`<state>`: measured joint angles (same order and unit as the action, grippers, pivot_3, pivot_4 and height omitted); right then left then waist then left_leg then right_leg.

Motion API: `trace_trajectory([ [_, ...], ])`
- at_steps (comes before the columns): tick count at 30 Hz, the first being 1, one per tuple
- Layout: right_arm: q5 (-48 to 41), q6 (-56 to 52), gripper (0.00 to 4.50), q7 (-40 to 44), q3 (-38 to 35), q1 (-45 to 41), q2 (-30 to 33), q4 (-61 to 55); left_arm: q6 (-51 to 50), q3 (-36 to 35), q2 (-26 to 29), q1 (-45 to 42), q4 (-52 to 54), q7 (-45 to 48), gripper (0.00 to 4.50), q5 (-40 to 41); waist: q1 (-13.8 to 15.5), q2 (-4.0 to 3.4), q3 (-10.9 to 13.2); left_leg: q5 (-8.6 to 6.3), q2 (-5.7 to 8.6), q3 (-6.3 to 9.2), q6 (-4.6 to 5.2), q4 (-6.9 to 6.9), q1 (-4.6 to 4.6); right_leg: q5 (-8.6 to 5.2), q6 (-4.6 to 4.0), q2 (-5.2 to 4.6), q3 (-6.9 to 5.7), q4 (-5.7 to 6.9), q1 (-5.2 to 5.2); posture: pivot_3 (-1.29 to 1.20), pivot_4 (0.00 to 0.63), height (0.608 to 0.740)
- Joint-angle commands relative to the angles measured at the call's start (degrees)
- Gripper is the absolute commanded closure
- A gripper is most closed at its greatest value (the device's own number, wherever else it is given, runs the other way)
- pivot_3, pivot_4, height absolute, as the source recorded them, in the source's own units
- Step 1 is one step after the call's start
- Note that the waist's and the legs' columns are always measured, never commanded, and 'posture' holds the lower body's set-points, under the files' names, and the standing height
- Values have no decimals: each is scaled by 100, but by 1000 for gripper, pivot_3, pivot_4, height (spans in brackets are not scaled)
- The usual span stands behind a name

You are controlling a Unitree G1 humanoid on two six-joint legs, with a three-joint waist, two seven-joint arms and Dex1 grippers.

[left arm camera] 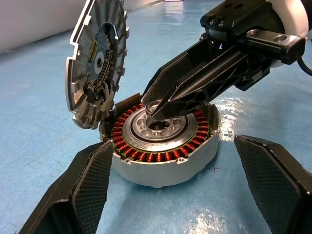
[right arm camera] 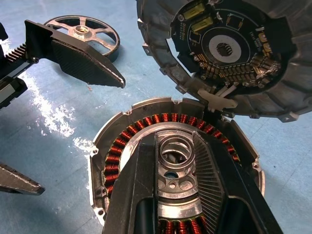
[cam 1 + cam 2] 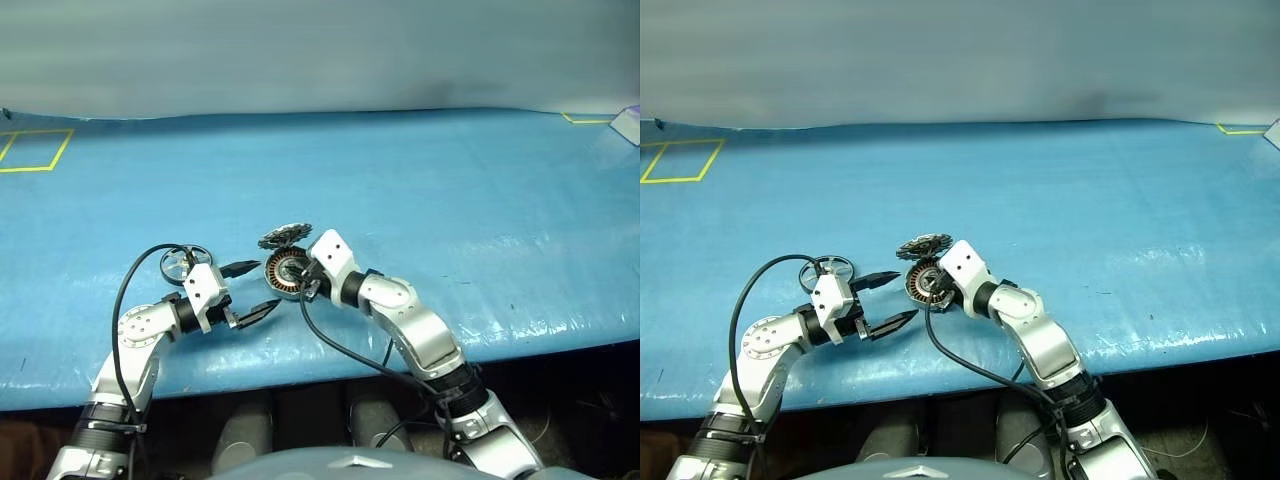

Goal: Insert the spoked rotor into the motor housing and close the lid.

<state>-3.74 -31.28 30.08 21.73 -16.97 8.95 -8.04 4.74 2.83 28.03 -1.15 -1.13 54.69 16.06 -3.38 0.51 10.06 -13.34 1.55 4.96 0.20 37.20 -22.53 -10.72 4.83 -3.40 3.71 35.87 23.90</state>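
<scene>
Resting on the blue table cover (image 3: 450, 180), the motor housing (image 1: 163, 146) sits near the front edge, between the two grippers. Its ring of copper-orange windings surrounds a silver hub, and its hinged lid (image 1: 95, 61) stands open on the far left side, tilted upright, with a circuit board showing on its inner face.

The right gripper (image 1: 155, 109) reaches in from the right, pointing left and slightly down over the housing. Its two black fingers are nearly together, and their tips pinch a small metal ring (image 2: 175, 148) right above the silver hub; whether the ring already touches the hub cannot be told.

The left gripper (image 3: 250, 290) hovers just left of the housing with its fingers spread wide, one fingertip on the far side and one on the near side. It holds nothing and touches nothing, and the housing lies a little ahead of the open gap.

The spoked rotor (image 2: 84, 33), a silvery wheel with spokes and a central hub, lies flat on the cover to the left, beyond the left gripper, well clear of the housing.
</scene>
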Motion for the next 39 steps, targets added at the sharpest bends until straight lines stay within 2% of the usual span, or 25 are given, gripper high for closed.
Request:
trace_trajectory([
  [1,-34,136,3789,7,2,-99,-81,-14,168,-31,-18,-61,42,-45,156,-33,0,0,0,0,0,0,0,0,0,0,0,0,0,0,0,0,150,740],
  [39,63,222,3789,-13,10,-78,-72,136,324,-21,-25,-119,-209,-87,156,-136,-4,0,0,0,0,1,-1,-1,1,0,-1,1,-2,0,0,0,150,740],
])
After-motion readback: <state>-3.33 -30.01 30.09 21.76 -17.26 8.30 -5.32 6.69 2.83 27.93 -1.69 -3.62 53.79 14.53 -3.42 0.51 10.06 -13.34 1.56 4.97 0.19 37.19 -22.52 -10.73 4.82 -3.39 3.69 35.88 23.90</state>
